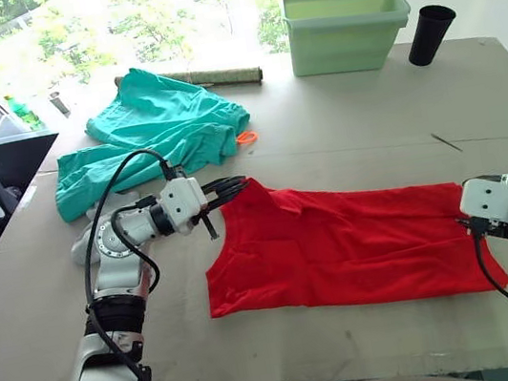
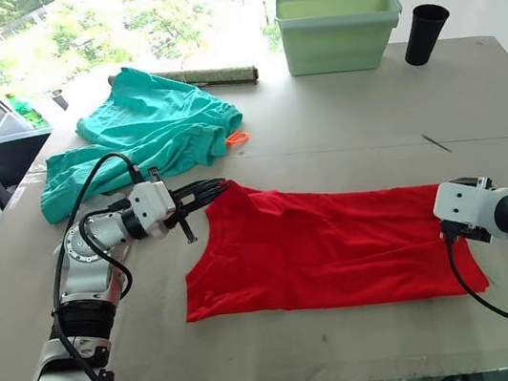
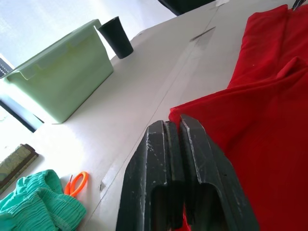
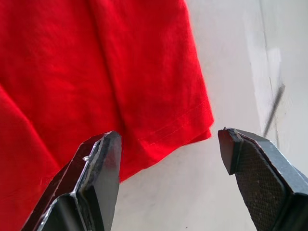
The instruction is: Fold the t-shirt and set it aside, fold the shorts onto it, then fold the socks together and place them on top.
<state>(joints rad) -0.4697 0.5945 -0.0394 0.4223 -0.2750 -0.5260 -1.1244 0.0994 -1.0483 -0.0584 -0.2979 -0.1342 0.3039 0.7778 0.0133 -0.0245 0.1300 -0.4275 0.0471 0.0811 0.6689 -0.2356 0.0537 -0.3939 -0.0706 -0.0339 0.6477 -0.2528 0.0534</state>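
Note:
The red t-shirt (image 1: 349, 243) lies spread flat across the near middle of the table. My left gripper (image 1: 239, 185) is shut on the shirt's far left corner; in the left wrist view its fingers (image 3: 159, 159) press together with red cloth pinched between them. My right gripper (image 4: 168, 139) stands open just above the shirt's right hem corner (image 4: 192, 120), holding nothing. The teal shorts (image 1: 157, 128) lie crumpled at the back left, their orange drawstring loop (image 1: 247, 137) sticking out. The socks are hidden.
A pale green bin (image 1: 345, 31) and a black cup (image 1: 429, 34) stand at the back right. A rolled tube (image 1: 217, 75) lies behind the shorts. The table's front edge (image 1: 358, 358) runs just below the shirt.

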